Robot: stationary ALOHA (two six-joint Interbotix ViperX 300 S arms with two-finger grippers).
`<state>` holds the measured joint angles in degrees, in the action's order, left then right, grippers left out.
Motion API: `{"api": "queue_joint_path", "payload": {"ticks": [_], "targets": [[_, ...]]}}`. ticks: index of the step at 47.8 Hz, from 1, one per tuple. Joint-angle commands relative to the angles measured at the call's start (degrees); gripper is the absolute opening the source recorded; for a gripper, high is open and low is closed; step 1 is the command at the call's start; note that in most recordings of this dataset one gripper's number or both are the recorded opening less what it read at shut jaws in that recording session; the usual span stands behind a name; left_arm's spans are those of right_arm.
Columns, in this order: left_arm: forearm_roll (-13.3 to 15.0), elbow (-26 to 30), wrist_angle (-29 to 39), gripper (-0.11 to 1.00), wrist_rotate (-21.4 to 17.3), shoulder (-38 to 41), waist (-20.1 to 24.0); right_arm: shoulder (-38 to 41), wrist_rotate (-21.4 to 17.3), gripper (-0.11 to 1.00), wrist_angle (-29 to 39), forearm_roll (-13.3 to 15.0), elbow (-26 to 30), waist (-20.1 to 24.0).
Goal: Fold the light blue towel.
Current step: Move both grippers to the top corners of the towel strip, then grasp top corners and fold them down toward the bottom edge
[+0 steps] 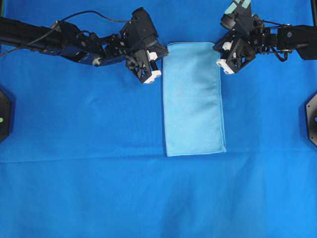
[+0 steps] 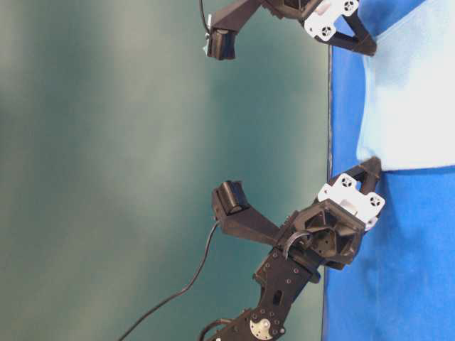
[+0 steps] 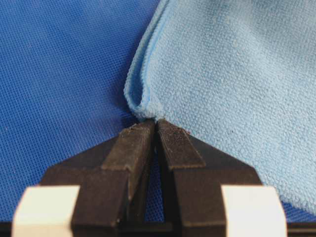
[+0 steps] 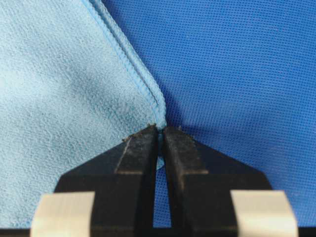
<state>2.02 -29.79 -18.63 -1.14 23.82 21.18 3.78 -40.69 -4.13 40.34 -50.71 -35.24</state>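
The light blue towel (image 1: pixel 194 99) lies between both claws, left claw (image 3: pixel 157 123) and right claw (image 4: pixel 160 129) each clamped on a corner.

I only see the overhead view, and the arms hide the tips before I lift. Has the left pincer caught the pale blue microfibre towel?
Observer: Yes. In the left wrist view the left pincer is shut on a corner of the pale blue microfibre towel.
Operator: One layer there, or two?
Observer: Two layers show at that corner, one lying over the other.
Operator: And the other side?
Observer: In the right wrist view the right pincer is shut on the towel's hemmed corner.
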Motion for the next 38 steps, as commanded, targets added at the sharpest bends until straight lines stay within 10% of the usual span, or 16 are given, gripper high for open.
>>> {"api": "queue_joint_path", "payload": {"ticks": [1, 38], "targets": [[-0.2, 0.5, -0.2, 0.03, -0.3, -2.5, -0.2, -2.5, -0.2, 0.05, 0.5, -0.1, 0.3, 0.1], [-0.3, -2.6, -0.2, 0.03, -1.5, -10.4, -1.9, -12.7, -0.8, 0.05, 3.6, -1.0, -2.0, 3.9]]}}
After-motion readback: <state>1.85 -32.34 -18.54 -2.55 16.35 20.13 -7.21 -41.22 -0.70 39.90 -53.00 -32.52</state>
